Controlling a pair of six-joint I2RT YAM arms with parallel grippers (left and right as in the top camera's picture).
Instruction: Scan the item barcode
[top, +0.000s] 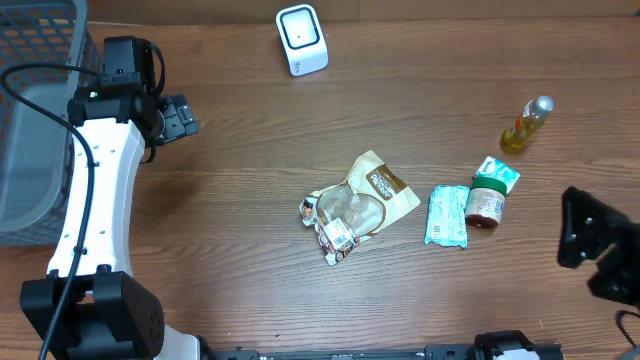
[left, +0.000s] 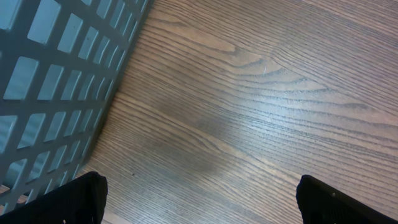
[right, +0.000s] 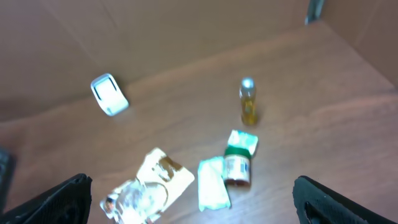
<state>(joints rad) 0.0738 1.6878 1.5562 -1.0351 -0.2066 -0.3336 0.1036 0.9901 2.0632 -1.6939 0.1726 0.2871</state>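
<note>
Wood desk (top: 250, 250), grey basket (top: 30, 130) far left. The left tool (top: 182, 117) is beside it, jaws apart, empty. The right tool (top: 580, 232), also apart and empty, sits nearer the items. To its left: snack bag (top: 360, 200) mid-desk, green packet (top: 446, 215) lying front-to-back, jar (top: 485, 205) just beside. The white scanner (top: 301, 40) is at the far edge.

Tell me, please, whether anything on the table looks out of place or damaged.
Only the snack bag mid-table looks odd: it lies crumpled and askew. The bottle stands upright; nothing appears spilled.
</note>
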